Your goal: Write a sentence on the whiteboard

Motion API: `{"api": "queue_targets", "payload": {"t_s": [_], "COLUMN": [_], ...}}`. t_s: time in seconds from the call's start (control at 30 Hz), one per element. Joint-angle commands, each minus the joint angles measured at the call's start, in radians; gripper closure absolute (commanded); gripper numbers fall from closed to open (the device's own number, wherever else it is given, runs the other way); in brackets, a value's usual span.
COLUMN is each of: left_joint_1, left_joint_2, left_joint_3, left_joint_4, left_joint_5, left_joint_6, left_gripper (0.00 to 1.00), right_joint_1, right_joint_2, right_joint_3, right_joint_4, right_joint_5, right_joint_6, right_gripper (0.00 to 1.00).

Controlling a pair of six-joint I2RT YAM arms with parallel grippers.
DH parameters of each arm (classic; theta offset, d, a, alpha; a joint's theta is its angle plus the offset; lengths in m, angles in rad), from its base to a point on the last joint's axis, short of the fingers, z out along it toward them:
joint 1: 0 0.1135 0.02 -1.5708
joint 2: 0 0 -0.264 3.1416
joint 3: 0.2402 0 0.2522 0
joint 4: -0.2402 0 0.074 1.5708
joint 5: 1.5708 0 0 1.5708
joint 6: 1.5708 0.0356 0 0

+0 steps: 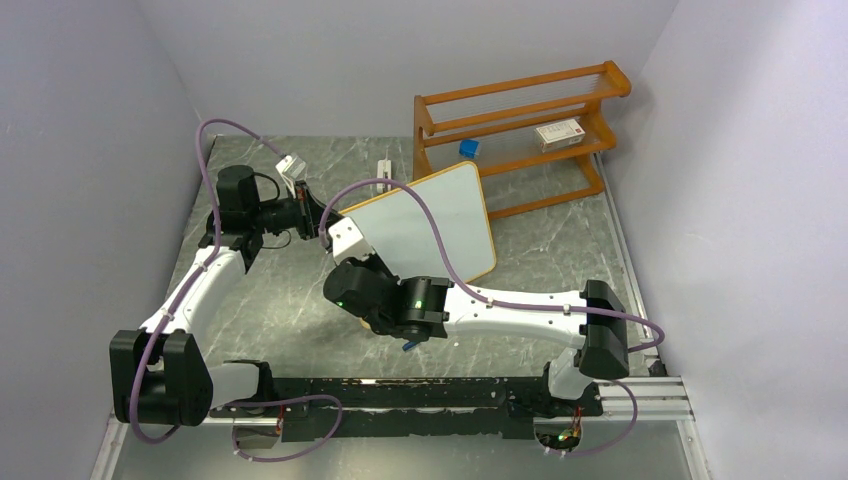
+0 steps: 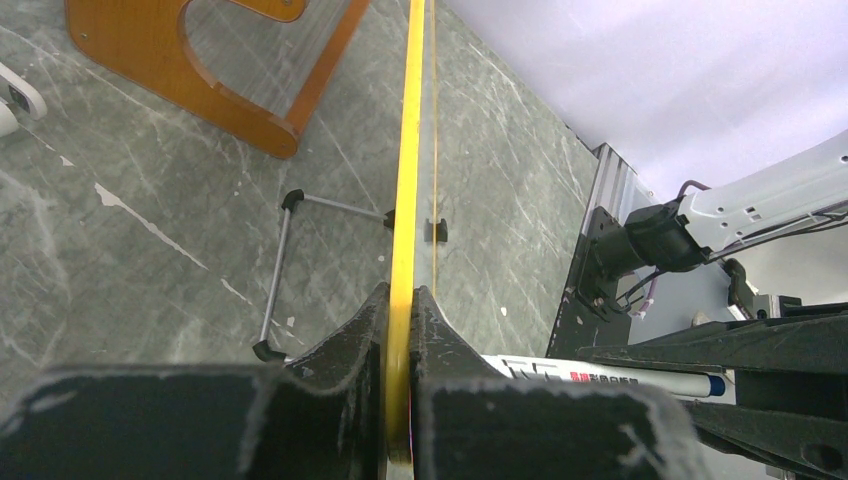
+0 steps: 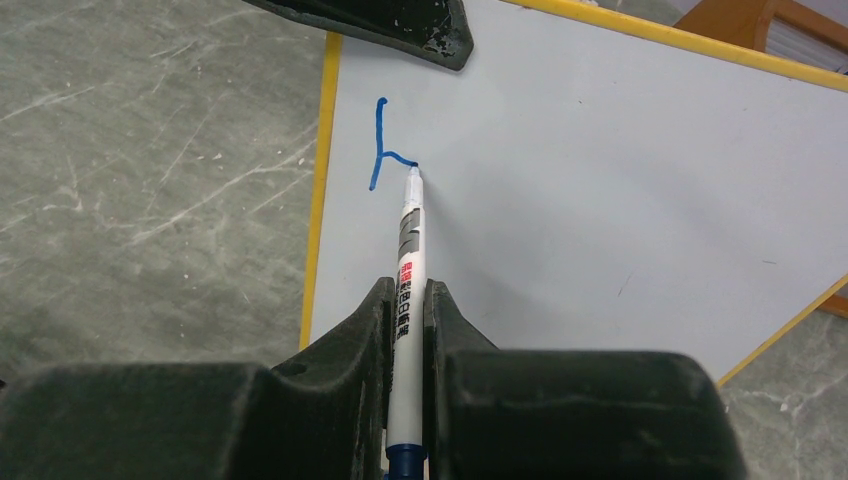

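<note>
Barely one blue stroke showed on the whiteboard, which stood tilted just in front of the orange rack.
The left gripper was clamped on its edge at the end away from the rack. The right gripper pinched a marker, tip touching the stroke.

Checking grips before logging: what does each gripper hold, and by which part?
Left gripper clamps the whiteboard by its frame edge; right gripper grips the marker around its barrel.
</note>
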Motion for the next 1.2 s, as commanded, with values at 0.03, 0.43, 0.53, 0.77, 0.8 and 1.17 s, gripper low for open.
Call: {"api": "queue_targets", "payload": {"t_s": [0.03, 0.43, 0.53, 0.77, 0.8, 1.17], "left_joint_1": [-0.017, -0.017, -0.017, -0.017, -0.017, -0.017], "left_joint_2": [0.012, 0.014, 0.014, 0.014, 0.013, 0.016], "left_joint_3": [0.008, 0.008, 0.005, 0.005, 0.005, 0.005], "left_joint_4": [-0.016, -0.013, -0.008, -0.006, -0.006, -0.005], "left_joint_5": [0.013, 0.016, 0.017, 0.02, 0.021, 0.022], "left_joint_6": [0.028, 0.026, 0.023, 0.021, 0.021, 0.021], "left_gripper": [0.95, 0.95, 0.95, 0.95, 0.95, 0.95], "right_joint_1": [-0.013, -0.014, -0.016, -0.024, -0.024, -0.034], "right_joint_2": [-0.033, -0.074, -0.068, -0.044, -0.045, -0.035], "right_joint_3": [-0.019, -0.023, -0.017, -0.002, -0.003, 0.004], "right_joint_4": [0.0, 0.071, 0.085, 0.096, 0.102, 0.127], "right_joint_5": [0.036, -0.008, -0.011, 0.002, 0.003, 0.004], "right_joint_6": [0.016, -0.03, -0.041, -0.045, -0.048, -0.067], "right_gripper": [1.0, 1.0, 1.0, 1.0, 1.0, 1.0]}}
